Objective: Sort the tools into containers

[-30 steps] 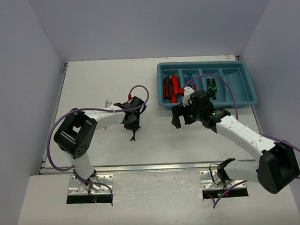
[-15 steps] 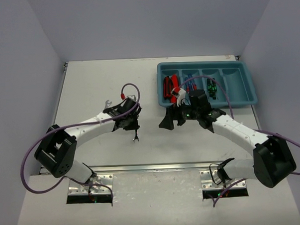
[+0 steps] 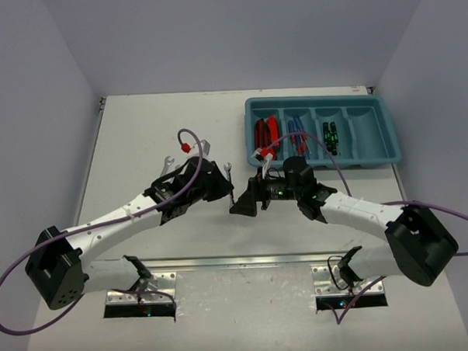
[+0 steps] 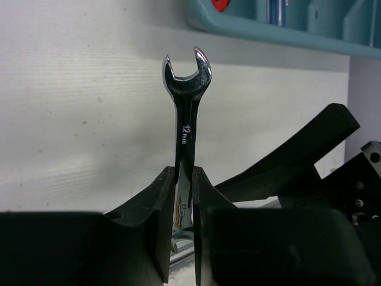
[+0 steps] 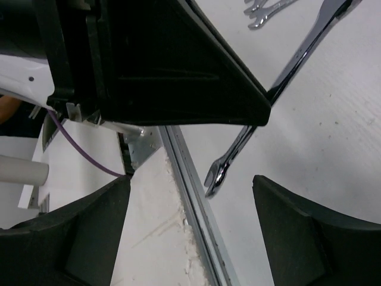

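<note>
Silver wrench [image 4: 188,89] in left tool [image 4: 184,179]

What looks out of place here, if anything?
Only the silver wrench: instead of lying flat, it sticks out of the left pincer, which is shut on it. The right pincer is open close by.

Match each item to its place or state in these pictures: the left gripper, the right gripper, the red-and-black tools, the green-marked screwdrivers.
Column A
1. left gripper
2. right gripper
3. red-and-black tools
4. green-marked screwdrivers

Column B
a. open, holding nothing
b. leftmost compartment of the tray in the top view
c. shut on a silver wrench
d. third compartment from the left in the top view

Pairs: 1-c, 2-a, 3-b, 4-d
</note>
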